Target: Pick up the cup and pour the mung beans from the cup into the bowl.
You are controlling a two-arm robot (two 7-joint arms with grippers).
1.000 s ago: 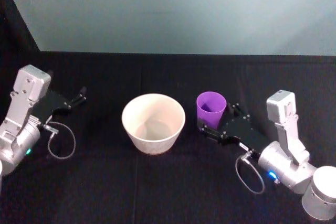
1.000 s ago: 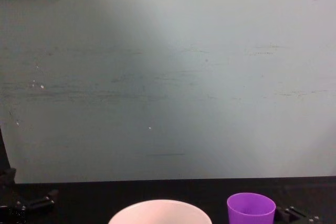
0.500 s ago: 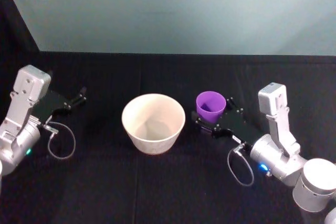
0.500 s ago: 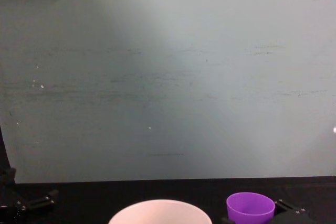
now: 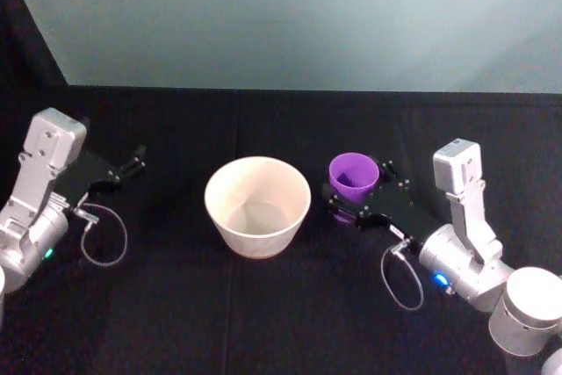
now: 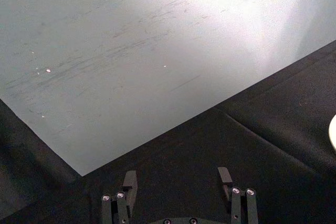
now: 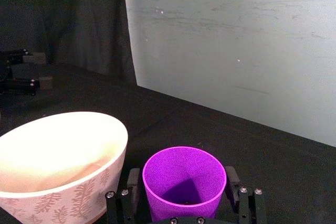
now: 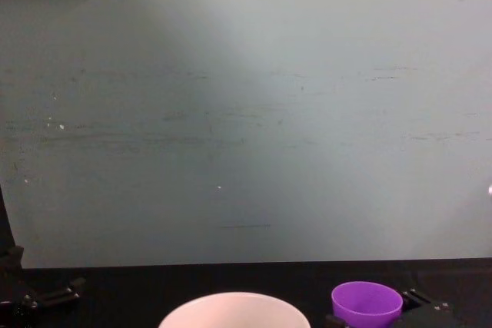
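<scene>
Okay, head view first: the right gripper (image 5: 358, 185) is open round the cup (image 5: 354, 171). The cup stands upright on the table (image 5: 281, 305) just right of the bowl (image 5: 256, 236), near it but not touching. The left gripper (image 5: 132, 162) is parked way over on the left.

Left wrist view: its jaws are spread wide with nothing between them, just black cloth underneath.

Right wrist view: the jaws sit open on both sides of the cup, low down, so I read that as not pinching it yet. The bowl is right next door. I can't make out the beans, since the bottom of the cup is in shadow.

Chest view: the cup's rim and the bowl's rim both poke up along the bottom edge, side by side with a gap between.

So for the lift, I'd go straight up before any sideways move, so the cup's base clears the bowl's rim. Then I'd carry it over the middle and roll the wrist slowly. The cup is smooth and tapered, so I reckon a jerky lift could let it slip.
</scene>
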